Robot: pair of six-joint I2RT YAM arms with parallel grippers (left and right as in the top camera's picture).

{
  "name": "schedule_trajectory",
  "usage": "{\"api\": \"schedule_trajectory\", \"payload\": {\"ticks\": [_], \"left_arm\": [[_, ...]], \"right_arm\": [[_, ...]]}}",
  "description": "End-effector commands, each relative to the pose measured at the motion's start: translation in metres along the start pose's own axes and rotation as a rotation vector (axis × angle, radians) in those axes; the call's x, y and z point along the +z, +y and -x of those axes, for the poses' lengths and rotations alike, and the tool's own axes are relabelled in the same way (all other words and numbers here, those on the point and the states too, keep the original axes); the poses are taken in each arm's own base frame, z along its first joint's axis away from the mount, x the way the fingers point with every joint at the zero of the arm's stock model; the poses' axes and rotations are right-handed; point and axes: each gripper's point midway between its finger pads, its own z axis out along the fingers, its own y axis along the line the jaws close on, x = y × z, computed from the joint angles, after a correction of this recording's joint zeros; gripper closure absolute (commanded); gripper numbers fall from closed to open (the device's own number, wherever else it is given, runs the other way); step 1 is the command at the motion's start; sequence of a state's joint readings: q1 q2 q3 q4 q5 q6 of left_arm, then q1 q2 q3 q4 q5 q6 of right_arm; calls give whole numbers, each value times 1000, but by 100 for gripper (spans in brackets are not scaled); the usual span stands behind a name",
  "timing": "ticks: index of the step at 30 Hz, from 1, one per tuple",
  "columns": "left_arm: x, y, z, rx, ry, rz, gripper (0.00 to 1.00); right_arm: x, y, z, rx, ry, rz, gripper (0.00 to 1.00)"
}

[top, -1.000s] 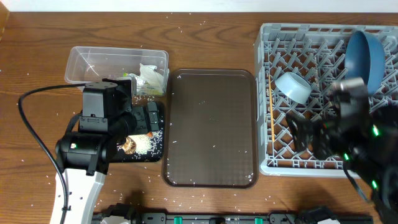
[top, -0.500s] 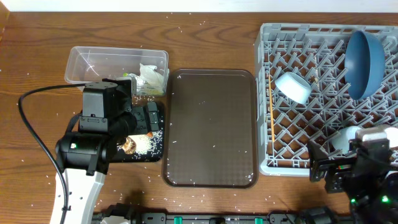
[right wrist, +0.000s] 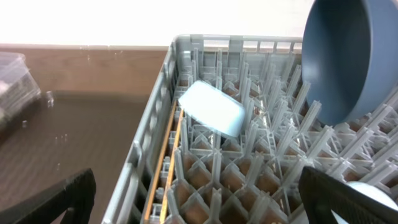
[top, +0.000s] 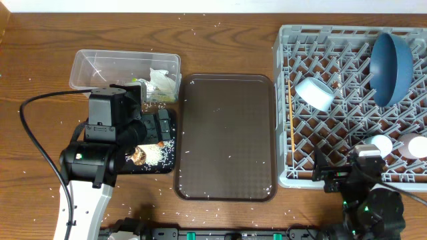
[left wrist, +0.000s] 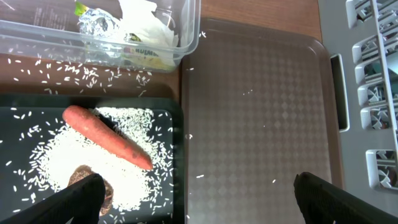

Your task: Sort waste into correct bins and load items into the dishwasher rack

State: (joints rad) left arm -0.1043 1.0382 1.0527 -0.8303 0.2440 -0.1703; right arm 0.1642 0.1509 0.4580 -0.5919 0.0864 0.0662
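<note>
The grey dishwasher rack (top: 283, 100) holds the dark-blue plate (top: 392, 67) on edge, the white bowl (top: 315, 93) on its side, the chopsticks (top: 291, 120) along its left wall, and two small cups (top: 381, 143) at the front right. My right gripper (top: 337, 175) is open and empty at the rack's front edge (right wrist: 134, 168). My left gripper (left wrist: 199, 211) is open and empty over the right edge of the black tray (left wrist: 177, 155). That tray holds the carrot (left wrist: 106, 137), the brown lump (left wrist: 84, 179) and rice (left wrist: 124, 186). The clear tub (left wrist: 186, 37) holds tissue (left wrist: 146, 22) and the wrapper (left wrist: 146, 56).
The flat brown serving tray (top: 227, 137) lies between the black tray and the rack, with a few rice grains on it. Loose rice is scattered over the wooden table (top: 40, 60). A black cable (top: 30, 140) loops at the left.
My right arm has drawn back from above the rack's right side to its front edge. This uncovered the two cups. The left arm has not moved.
</note>
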Motion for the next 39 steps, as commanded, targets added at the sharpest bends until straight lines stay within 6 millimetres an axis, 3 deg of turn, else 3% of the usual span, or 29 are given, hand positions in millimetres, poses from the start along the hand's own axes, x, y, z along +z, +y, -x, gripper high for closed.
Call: {"api": "schedule_trajectory", "payload": {"ticks": [1,7,14,21,28,34,39], "left_arm": [[-1,2,2,9,-5,5,2],[-1,2,2,9,-5,5,2],[-1,2,2,9,-5,5,2],[-1,2,2,9,-5,5,2],[-1,2,2,9,-5,5,2],[-1,2,2,9,-5,6,2],[-1,2,2,9,-5,5,2]], "right_arm": [[2,-5,-4,-3,-62,-21,1],[14,-5,-22,0,-89,-18,1],[30,-4,-20,8,-187,-12,1],[47,-3,-29,18,-286,-7,1],[46,-3,-28,17,-288,-7,1],[50,-4,-45,10,-217,-10,1],[50,-4,-44,11,-218,-11,1]]}}
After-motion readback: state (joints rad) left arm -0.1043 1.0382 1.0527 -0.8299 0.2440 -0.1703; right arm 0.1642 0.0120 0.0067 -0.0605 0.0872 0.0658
